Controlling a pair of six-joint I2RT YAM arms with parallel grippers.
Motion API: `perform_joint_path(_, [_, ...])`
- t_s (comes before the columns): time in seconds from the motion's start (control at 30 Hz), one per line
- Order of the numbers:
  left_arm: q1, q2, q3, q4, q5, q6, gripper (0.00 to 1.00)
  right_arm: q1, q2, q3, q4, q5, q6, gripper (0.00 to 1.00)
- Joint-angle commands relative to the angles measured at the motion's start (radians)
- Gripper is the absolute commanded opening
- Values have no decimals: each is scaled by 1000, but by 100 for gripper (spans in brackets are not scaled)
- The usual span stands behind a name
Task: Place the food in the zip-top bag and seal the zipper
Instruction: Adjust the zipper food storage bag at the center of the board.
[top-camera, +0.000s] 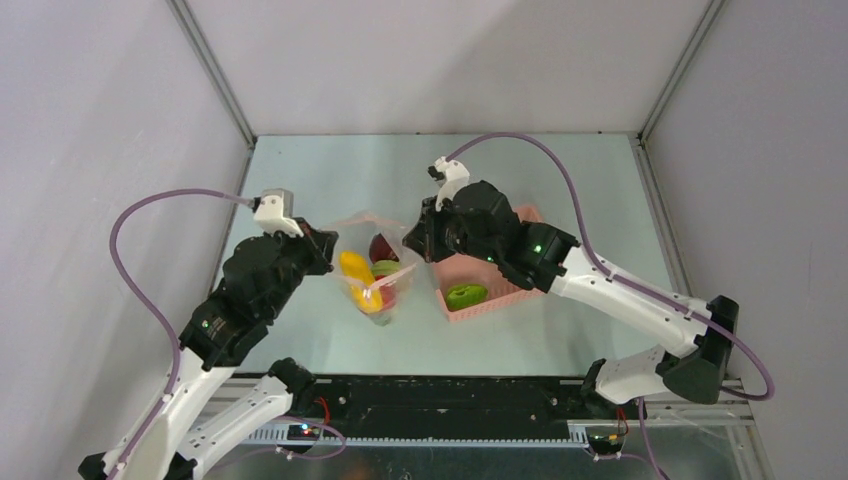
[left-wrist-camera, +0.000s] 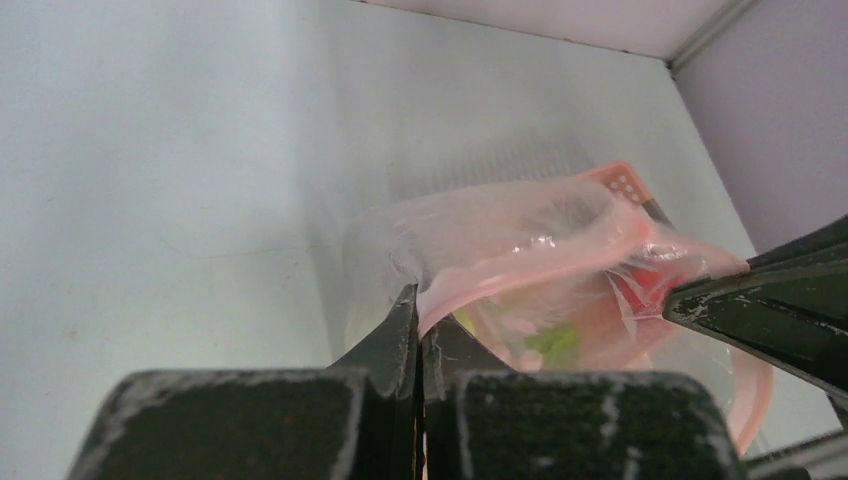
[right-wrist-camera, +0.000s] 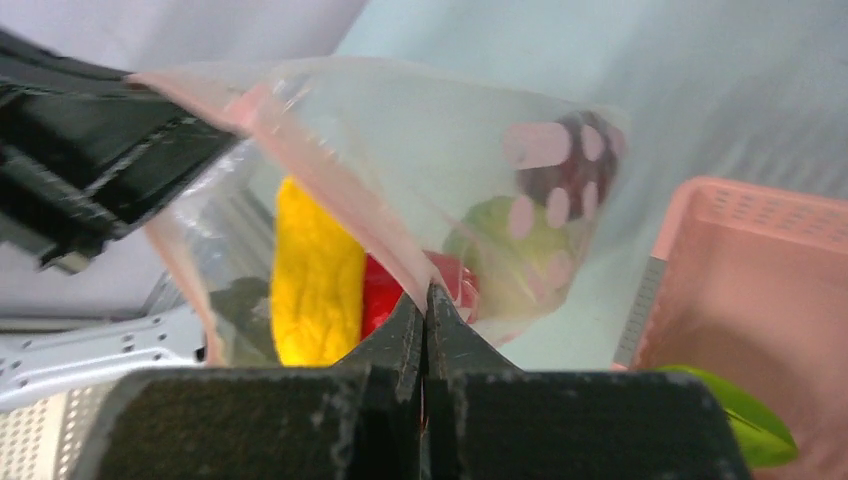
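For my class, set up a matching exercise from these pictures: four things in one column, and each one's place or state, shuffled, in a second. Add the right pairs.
Column 1
1. yellow piece
2. lime-green piece
3. zip-top bag
4. pink basket

Column 2
A. lies in the basket
B. pinched by the left gripper and the right gripper
C. inside the bag
D. beside the bag, one piece in it

Pairs: 1-C, 2-A, 3-B, 4-D

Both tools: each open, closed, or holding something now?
Left tool: closed on the thin transparent plastic bag, at its edge.
Right tool: closed on the same bag.
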Motion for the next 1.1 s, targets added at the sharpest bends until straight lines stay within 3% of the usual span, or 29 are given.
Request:
perform_joint_path(0.0, [21, 52, 63, 94, 202, 42, 0, -11, -32, -25, 185, -258, -57, 0])
perform_joint_path(0.13, [19, 149, 126, 32, 251, 44, 5, 4, 1, -23, 295, -352, -44, 0])
perform_joint_path(0.2, [20, 167, 136, 8, 231, 38, 33, 4, 6, -22, 310, -336, -21, 0])
perform_joint_path(0.23, [20, 168, 135, 5, 227, 38, 41, 5, 6, -22, 311, -323, -16, 0])
perform_joint_path(0.27, [20, 165, 135, -1, 220, 39, 61, 5, 4, -23, 308, -290, -7, 0])
perform_joint_path(0.3, [20, 155, 132, -5, 208, 38, 69, 5, 1, -23, 298, -273, -2, 0])
perform_joint_path(0.33, [20, 148, 130, -13, 199, 36, 83, 4, 0, -22, 292, -232, 10, 0])
perform_joint_path(0.4, [21, 127, 129, -42, 173, 30, 94, 7, -4, -23, 270, -165, 26, 0])
perform_joint_path(0.47, [20, 102, 127, -84, 157, 21, 95, 11, -10, -23, 248, -109, 38, 0])
perform_joint_path(0.77, [15, 86, 127, -320, 84, -79, 69, 46, -8, -24, 217, 33, 31, 0])
perform_joint_path(0.9, [13, 39, 99, -286, 73, -125, 35, 63, -4, -26, 216, 82, 20, 0])
perform_joint_path(0.93, [13, 29, 94, -276, 79, -128, 18, 66, -3, -26, 215, 85, 19, 0])
perform_joint_path(1.0, [12, 30, 107, -263, 78, -124, 3, 70, -3, -26, 211, 91, 19, 0])
perform_joint_path(1.07, [14, 46, 141, -268, 50, -94, 0, 70, -3, -26, 201, 91, 19, 0])
